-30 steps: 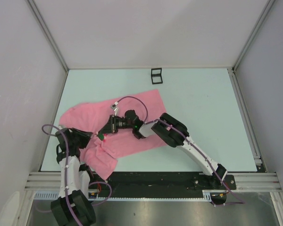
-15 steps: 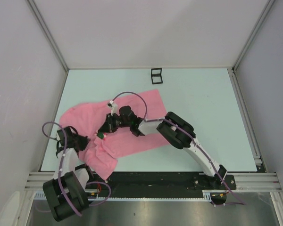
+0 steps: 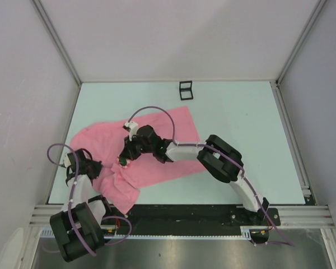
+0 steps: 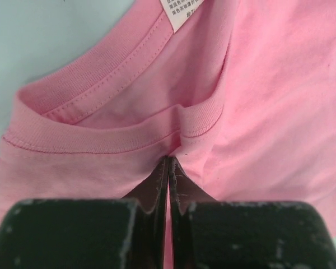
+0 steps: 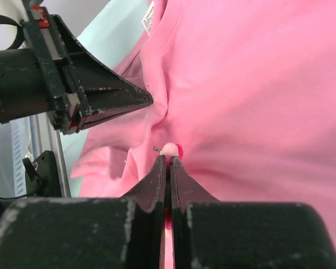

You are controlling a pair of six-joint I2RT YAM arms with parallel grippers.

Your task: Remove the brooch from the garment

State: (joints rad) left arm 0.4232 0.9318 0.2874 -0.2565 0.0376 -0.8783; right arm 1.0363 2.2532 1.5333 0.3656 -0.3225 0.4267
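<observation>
place: lab test cell | evidence: white walls (image 3: 173,39), aluminium frame (image 3: 56,40), pale table (image 3: 241,117)

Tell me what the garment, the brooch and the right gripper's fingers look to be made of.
Garment: soft matte knit, probably cotton jersey; ribbed collar, stitched seams. Brooch: matte pale pink and red head, maybe fabric or plastic, too small to tell; thin grey pin looks metal. Right gripper's fingers: hard black plastic or coated metal, edges chipped pale.
</observation>
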